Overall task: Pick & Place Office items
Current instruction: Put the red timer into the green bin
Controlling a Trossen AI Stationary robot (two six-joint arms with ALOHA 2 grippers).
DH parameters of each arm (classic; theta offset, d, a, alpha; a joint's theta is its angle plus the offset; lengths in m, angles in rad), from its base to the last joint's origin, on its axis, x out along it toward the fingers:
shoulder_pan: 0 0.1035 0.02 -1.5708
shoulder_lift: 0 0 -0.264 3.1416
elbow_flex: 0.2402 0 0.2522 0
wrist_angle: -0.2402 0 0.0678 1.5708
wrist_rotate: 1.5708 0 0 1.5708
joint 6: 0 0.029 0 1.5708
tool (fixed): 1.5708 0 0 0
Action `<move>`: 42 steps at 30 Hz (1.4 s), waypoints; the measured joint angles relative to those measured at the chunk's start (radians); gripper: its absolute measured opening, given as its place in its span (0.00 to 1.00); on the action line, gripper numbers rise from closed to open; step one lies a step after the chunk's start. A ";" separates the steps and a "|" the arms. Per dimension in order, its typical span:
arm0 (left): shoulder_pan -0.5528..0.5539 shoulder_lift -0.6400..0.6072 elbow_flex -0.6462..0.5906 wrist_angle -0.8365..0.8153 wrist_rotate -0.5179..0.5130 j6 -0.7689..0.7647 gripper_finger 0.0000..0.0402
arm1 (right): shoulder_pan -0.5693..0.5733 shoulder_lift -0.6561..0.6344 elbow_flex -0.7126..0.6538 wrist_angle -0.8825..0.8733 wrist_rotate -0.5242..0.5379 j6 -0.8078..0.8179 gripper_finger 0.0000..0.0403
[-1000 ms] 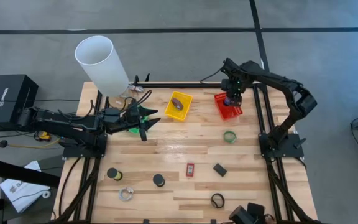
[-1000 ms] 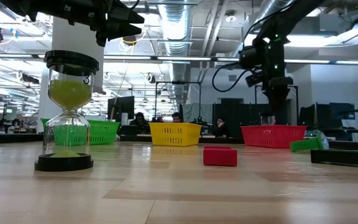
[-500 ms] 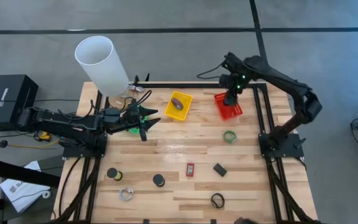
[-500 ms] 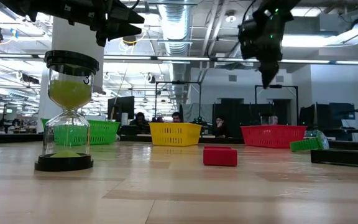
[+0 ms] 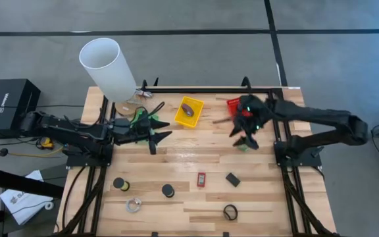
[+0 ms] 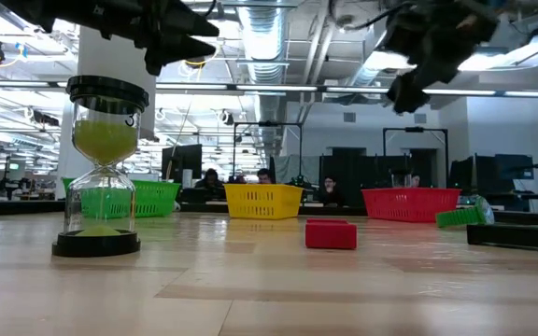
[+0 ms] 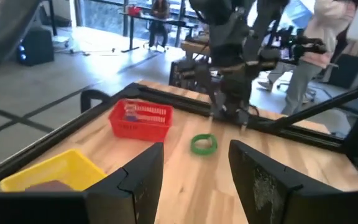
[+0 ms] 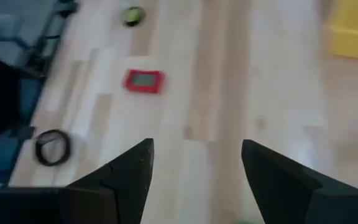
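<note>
Just in front of the red basket (image 5: 237, 108), we find the green ring (image 5: 243, 146) lying on the wood, with the right gripper (image 5: 247, 135) now high over it, fingers spread wide and empty; a second ago it hung above that basket, so we judge a drop finished and the ring next. Left gripper (image 5: 155, 129) waits beside the green basket (image 5: 140, 117), partly parted, holding nothing we can see. Farther out lie the red rectangle (image 5: 201, 178), a dark clip (image 5: 233, 179), a black ring (image 5: 229, 212), a black spool (image 5: 168, 190), another spool (image 5: 121, 184) and a clear ring (image 5: 133, 205). Yellow basket (image 5: 189, 112) already holds a piece. Nothing crowds the ring; only the red basket wall stands near.
</note>
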State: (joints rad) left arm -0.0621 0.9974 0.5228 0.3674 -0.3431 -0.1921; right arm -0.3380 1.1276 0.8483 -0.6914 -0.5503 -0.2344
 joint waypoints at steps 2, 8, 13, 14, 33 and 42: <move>-0.016 0.000 0.001 0.015 0.000 0.000 0.44 | 0.058 -0.042 -0.075 0.065 0.000 0.023 0.58; -0.064 0.000 0.001 0.032 0.000 0.000 0.44 | 0.174 -0.130 -0.240 0.211 0.033 0.059 0.58; -0.089 0.000 0.001 0.047 0.000 0.000 0.44 | 0.196 -0.146 -0.329 0.383 0.097 0.060 0.58; -0.090 0.000 0.001 0.057 0.000 0.000 0.44 | 0.196 -0.144 -0.340 0.418 0.109 0.060 0.58; -0.117 0.000 0.064 0.125 -0.001 0.166 0.44 | 0.185 0.073 -0.364 0.729 0.111 0.014 0.58; -0.117 0.066 0.251 -0.198 -0.024 0.144 0.44 | 0.128 0.138 -0.364 0.780 0.111 0.015 0.58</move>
State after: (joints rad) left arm -0.1791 1.0629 0.7741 0.1692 -0.3669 -0.0482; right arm -0.2103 1.2659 0.4847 0.0883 -0.4397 -0.2192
